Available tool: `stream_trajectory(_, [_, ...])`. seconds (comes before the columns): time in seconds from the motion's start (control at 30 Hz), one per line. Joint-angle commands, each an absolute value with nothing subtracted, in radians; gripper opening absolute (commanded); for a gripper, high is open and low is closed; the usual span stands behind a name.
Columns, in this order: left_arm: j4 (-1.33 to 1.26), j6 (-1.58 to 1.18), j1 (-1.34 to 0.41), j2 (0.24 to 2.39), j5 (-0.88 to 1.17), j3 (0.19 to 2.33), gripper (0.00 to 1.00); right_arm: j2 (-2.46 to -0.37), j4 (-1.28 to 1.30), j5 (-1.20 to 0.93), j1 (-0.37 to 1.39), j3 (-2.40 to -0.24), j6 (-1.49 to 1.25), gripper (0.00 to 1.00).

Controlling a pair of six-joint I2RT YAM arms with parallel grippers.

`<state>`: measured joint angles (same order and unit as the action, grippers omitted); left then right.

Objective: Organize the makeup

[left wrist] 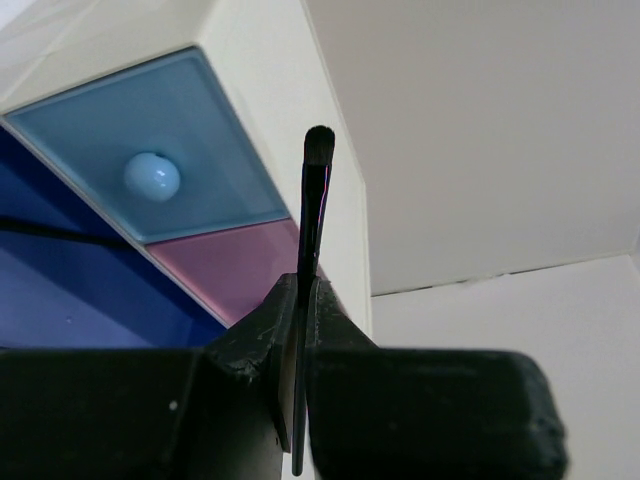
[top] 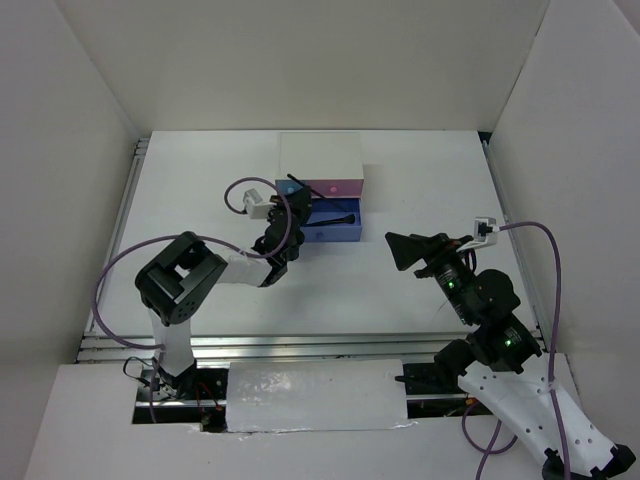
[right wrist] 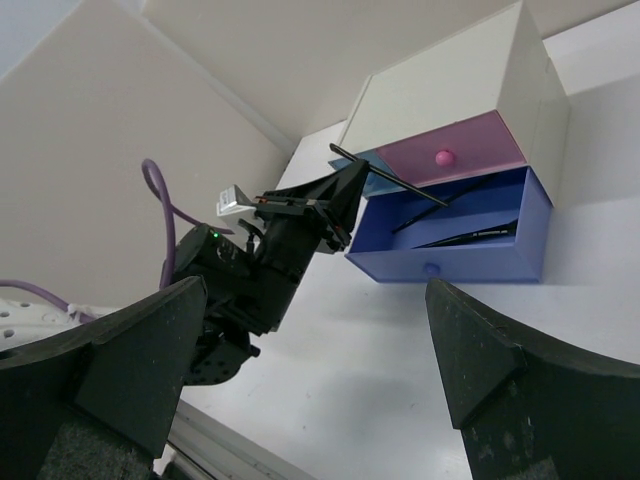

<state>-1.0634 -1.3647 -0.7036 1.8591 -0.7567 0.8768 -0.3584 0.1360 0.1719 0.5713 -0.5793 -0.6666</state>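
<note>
My left gripper (top: 291, 214) is shut on a thin black brush (left wrist: 315, 195), which stands up between the jaws in front of the white drawer box (top: 320, 155). In the right wrist view the brush (right wrist: 392, 181) juts out over the open blue drawer (right wrist: 450, 262). Another black brush lies in that drawer; it shows in the top view (top: 334, 218). My right gripper (top: 412, 249) is open and empty above the table, right of the drawer, its fingers (right wrist: 505, 370) wide apart. Compacts and lipstick tubes are out of view.
The box has a shut pink drawer (right wrist: 455, 152) and a shut light-blue drawer with a round knob (left wrist: 152, 176). White walls enclose the table on three sides. A metal rail (top: 300, 345) runs along the near edge.
</note>
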Motion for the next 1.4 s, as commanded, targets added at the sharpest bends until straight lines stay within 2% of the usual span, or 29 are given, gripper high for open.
stream_trajectory(0.0, [-1.150, -1.355, -0.709, 1.896, -0.784, 0.923, 0.06, -0.348, 0.120, 0.178, 0.565, -0.575, -0.650, 0.98])
stream_trajectory(0.17, [-1.147, -1.373, -0.709, 1.930, -0.779, 0.928, 0.10, -0.348, 0.118, 0.178, 0.565, -0.575, -0.647, 0.98])
stream_trajectory(0.27, [-1.163, -1.376, -0.715, 1.936, -0.772, 0.922, 0.26, -0.353, 0.117, 0.172, 0.564, -0.575, -0.647, 0.98])
stream_trajectory(0.33, [-1.189, -1.355, -0.722, 1.936, -0.772, 0.911, 0.33, -0.356, 0.117, 0.169, 0.565, -0.574, -0.647, 0.98])
stream_trajectory(0.37, [-1.193, -1.348, -0.726, 1.936, -0.778, 0.911, 0.42, -0.356, 0.117, 0.169, 0.565, -0.575, -0.644, 0.98])
stream_trajectory(0.47, [-1.172, -1.356, -0.730, 1.921, -0.782, 0.899, 0.59, -0.359, 0.117, 0.163, 0.565, -0.575, -0.644, 0.98])
stream_trajectory(0.57, [-1.186, -1.356, -0.733, 1.898, -0.790, 0.871, 0.70, -0.360, 0.115, 0.166, 0.565, -0.577, -0.646, 0.98])
stream_trajectory(0.7, [-1.204, -1.338, -0.738, 1.850, -0.798, 0.831, 0.71, -0.371, 0.109, 0.163, 0.565, -0.577, -0.649, 0.98])
stream_trajectory(0.8, [-1.206, -1.328, -0.741, 1.778, -0.789, 0.781, 0.76, -0.387, 0.098, 0.153, 0.565, -0.574, -0.652, 0.98])
stream_trajectory(0.83, [-1.183, -1.330, -0.739, 1.752, -0.782, 0.770, 0.84, -0.391, 0.094, 0.152, 0.565, -0.572, -0.658, 0.98])
stream_trajectory(0.9, [-1.055, -1.330, -0.739, 1.630, -0.770, 0.778, 0.89, -0.414, 0.083, 0.138, 0.565, -0.568, -0.667, 0.98])
stream_trajectory(0.93, [-0.811, -1.331, -0.739, 1.584, -0.770, 0.802, 0.94, -0.434, 0.077, 0.134, 0.565, -0.566, -0.682, 0.98])
stream_trajectory(1.0, [-0.492, -1.335, -0.739, 1.469, -0.778, 0.933, 0.98, -0.455, 0.051, 0.109, 0.565, -0.554, -0.718, 0.98])
stream_trajectory(1.03, [-0.233, -1.306, -0.741, 1.444, -0.781, 0.986, 0.99, -0.478, 0.035, 0.097, 0.565, -0.546, -0.735, 0.97])
stream_trajectory(1.1, [0.059, -1.249, -0.739, 1.379, -0.788, 1.100, 0.99, -0.518, 0.000, 0.065, 0.565, -0.519, -0.806, 0.94])
stream_trajectory(1.17, [0.197, -1.198, -0.735, 1.316, -0.784, 1.172, 0.99, -0.546, -0.110, 0.042, 0.565, -0.447, -0.930, 0.73])
stream_trajectory(1.2, [0.310, -1.152, -0.733, 1.292, -0.781, 1.187, 0.99, -0.575, -0.229, 0.028, 0.565, -0.411, -0.971, 0.38])
stream_trajectory(1.23, [0.366, -1.137, -0.732, 1.246, -0.778, 1.207, 0.99, -0.597, -0.291, 0.019, 0.568, -0.335, -1.055, 0.22])
stream_trajectory(1.27, [0.424, -1.128, -0.730, 1.223, -0.764, 1.212, 0.99, -0.650, -0.351, 0.024, 0.568, -0.303, -1.096, 0.15])
stream_trajectory(1.3, [0.531, -1.124, -0.727, 1.171, -0.755, 1.215, 0.99, -0.684, -0.442, 0.035, 0.569, -0.261, -1.129, 0.00])
stream_trajectory(1.37, [0.584, -1.067, -0.723, 1.119, -0.700, 1.203, 0.99, -0.800, -0.492, 0.092, 0.572, -0.255, -1.198, 0.00])
